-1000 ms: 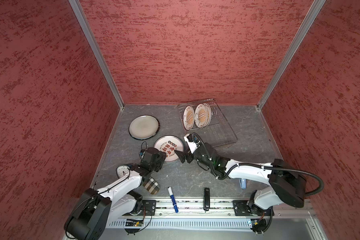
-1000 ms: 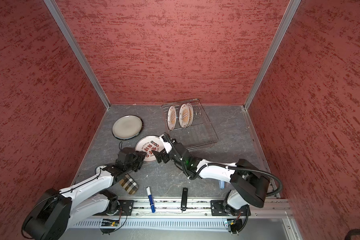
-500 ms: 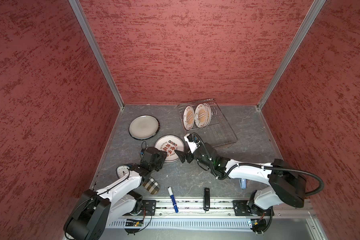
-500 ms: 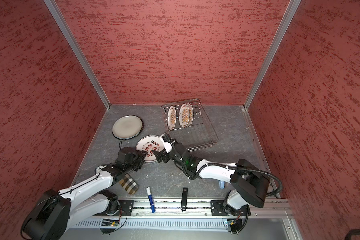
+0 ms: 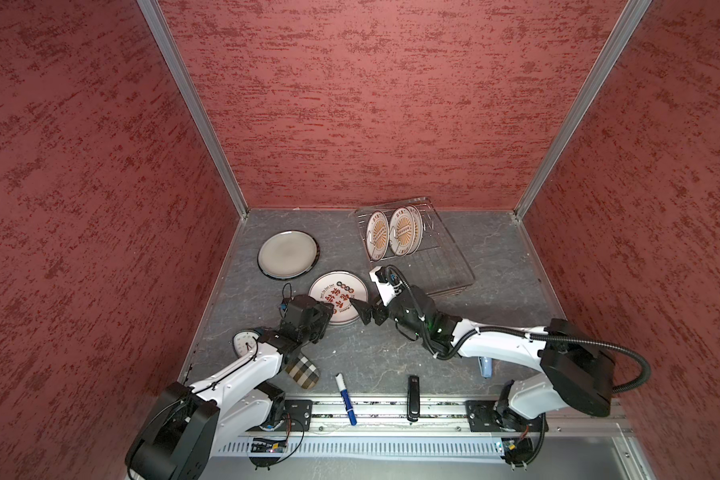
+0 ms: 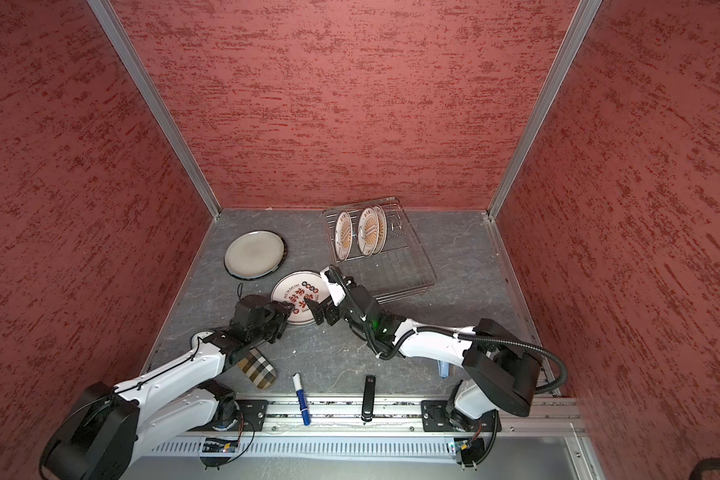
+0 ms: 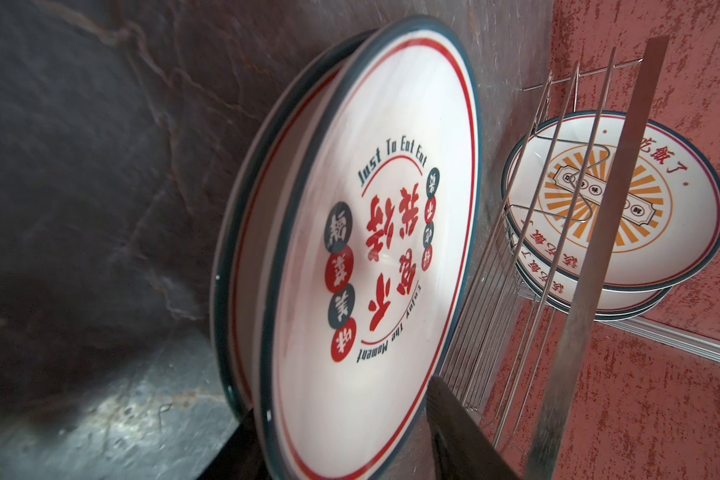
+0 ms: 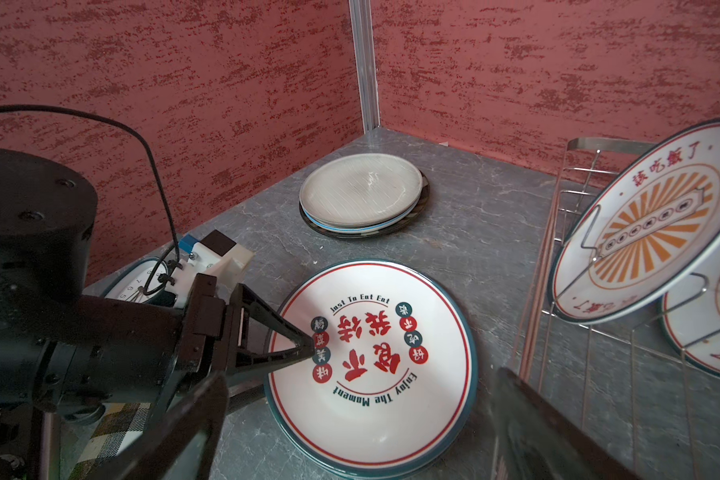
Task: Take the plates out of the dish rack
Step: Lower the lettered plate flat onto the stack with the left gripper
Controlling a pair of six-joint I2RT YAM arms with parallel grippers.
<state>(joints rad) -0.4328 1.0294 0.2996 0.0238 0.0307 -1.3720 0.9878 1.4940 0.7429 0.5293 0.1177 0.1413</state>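
Observation:
A white plate with red characters (image 5: 338, 293) (image 6: 298, 291) (image 8: 371, 353) (image 7: 371, 249) lies flat on top of another one left of the dish rack (image 5: 454, 266) (image 6: 416, 266). My left gripper (image 5: 328, 311) (image 7: 341, 399) is open astride the near rim of that plate, one finger over its face and one under the rim. Just right of the plate my right gripper (image 5: 359, 312) (image 8: 360, 372) is open wide and holds nothing. Three sunburst plates (image 5: 403, 230) (image 6: 370, 230) (image 8: 649, 224) stand upright in the rack. A grey plate (image 5: 287, 254) (image 8: 362, 193) tops a stack at the back left.
A small clock (image 5: 245, 343) and a checked pouch (image 5: 302, 372) lie by my left arm. Along the front edge lie a blue marker (image 5: 345, 397) and a black object (image 5: 413, 397). Red walls close in the left, back and right sides.

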